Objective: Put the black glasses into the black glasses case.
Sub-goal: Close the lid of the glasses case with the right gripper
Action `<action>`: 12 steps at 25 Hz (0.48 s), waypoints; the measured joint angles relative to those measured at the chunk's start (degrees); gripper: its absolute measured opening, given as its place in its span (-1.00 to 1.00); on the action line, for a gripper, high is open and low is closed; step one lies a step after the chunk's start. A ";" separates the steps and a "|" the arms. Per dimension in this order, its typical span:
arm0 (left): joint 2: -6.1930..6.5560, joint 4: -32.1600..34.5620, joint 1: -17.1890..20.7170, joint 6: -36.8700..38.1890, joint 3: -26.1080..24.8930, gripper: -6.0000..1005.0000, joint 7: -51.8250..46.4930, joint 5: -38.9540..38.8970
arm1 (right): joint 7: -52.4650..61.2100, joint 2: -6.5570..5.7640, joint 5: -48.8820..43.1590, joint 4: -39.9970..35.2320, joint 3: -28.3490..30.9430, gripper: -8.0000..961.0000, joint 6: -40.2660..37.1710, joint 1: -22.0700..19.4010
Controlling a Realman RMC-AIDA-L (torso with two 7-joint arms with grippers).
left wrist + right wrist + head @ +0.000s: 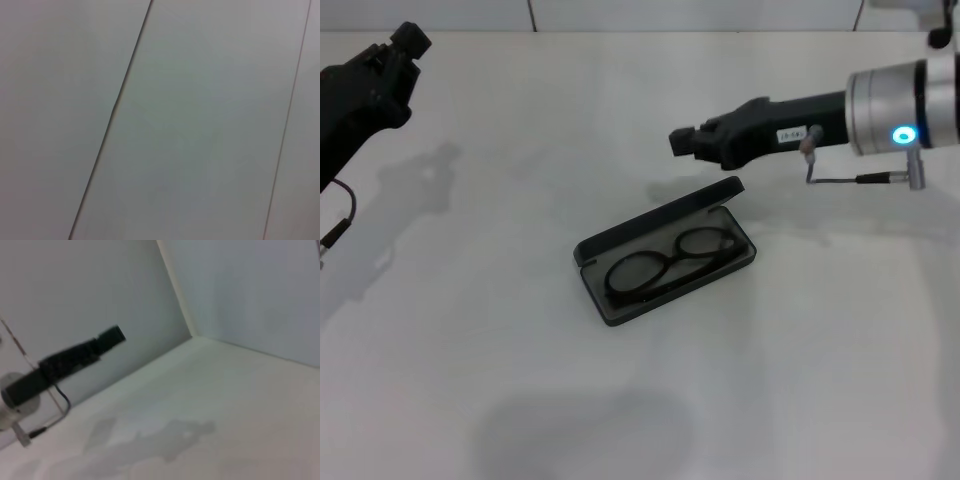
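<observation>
Glasses (672, 262) lie inside open case (665, 258). Right gripper (685, 141) hovers above lid, empty and closing; left gripper (405, 45) parked. Move in to lid, push it shut

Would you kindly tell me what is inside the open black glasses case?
The black glasses lie inside the black glasses case, on its grey lining. The lining beneath the frame is covered.

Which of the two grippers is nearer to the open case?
The right gripper, raised just beyond the black glasses case; the left gripper is far off at the table's corner.
</observation>
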 joint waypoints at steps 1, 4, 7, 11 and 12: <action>-0.01 0.01 -0.02 0.00 0.00 -0.91 0.00 0.00 | 0.06 0.05 0.19 -0.06 -1.35 -0.94 1.35 -0.18; -0.02 0.00 -0.04 -0.12 0.00 -0.91 0.00 0.00 | -0.82 0.18 2.14 -0.64 -5.57 -0.94 5.39 -1.41; -0.09 0.00 -0.03 -0.20 0.00 -0.91 0.00 0.00 | -3.30 0.20 6.27 -0.78 -9.56 -0.94 8.72 -2.90; -0.13 -0.38 -0.06 -0.28 0.00 -0.91 -0.01 -0.01 | -6.07 0.22 9.90 -0.84 -12.22 -0.94 10.50 -4.22; -0.13 -0.39 -0.10 -0.40 0.00 -0.91 -0.01 -0.01 | -6.48 0.22 10.21 -0.84 -12.56 -0.94 10.53 -4.41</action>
